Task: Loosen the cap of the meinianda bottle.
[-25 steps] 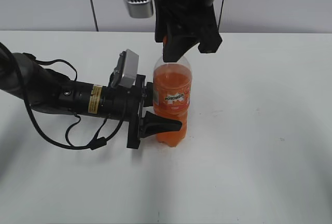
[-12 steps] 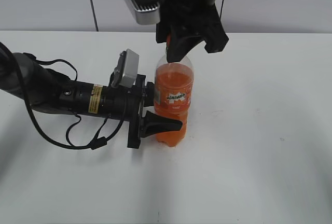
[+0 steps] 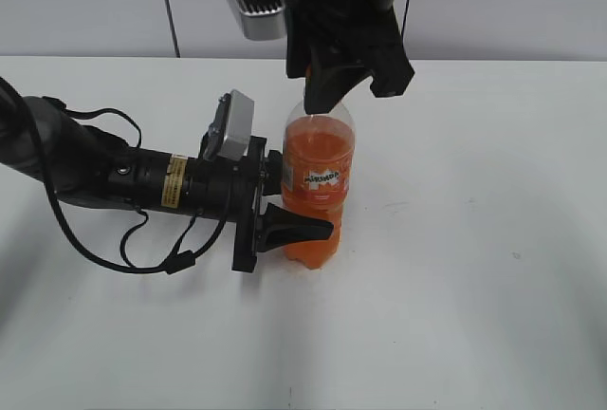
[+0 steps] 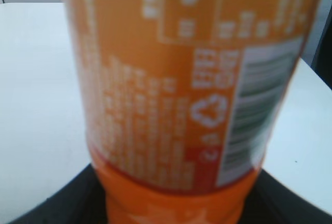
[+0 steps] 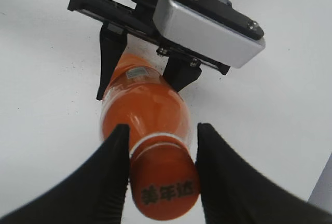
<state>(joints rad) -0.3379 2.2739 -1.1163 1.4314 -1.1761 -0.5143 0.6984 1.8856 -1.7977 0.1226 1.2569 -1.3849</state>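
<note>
The meinianda bottle [image 3: 318, 177] stands upright on the white table, orange soda with an orange label. My left gripper [image 3: 305, 213] comes in level from the left and is shut on its lower body. In the left wrist view the label [image 4: 176, 89] fills the frame, with dark jaws at both lower corners. My right gripper [image 3: 322, 97] comes down from above and hides the cap in the exterior view. In the right wrist view the orange cap [image 5: 165, 187] with dark characters on top sits between the black fingers [image 5: 111, 172], which press its sides. The bottle's shoulder [image 5: 142, 110] shows below it.
The white table [image 3: 474, 268] spreads around the bottle. The left arm with its cables [image 3: 95, 177] lies along the table on the left. Grey wall panels [image 3: 512, 2] stand behind. The left gripper's bar and wrist camera [image 5: 207, 24] show beyond the bottle in the right wrist view.
My right wrist has turned about the bottle's top, and its camera housing has shifted. The bottle's top has shifted slightly to the right. The left gripper has kept its hold.
</note>
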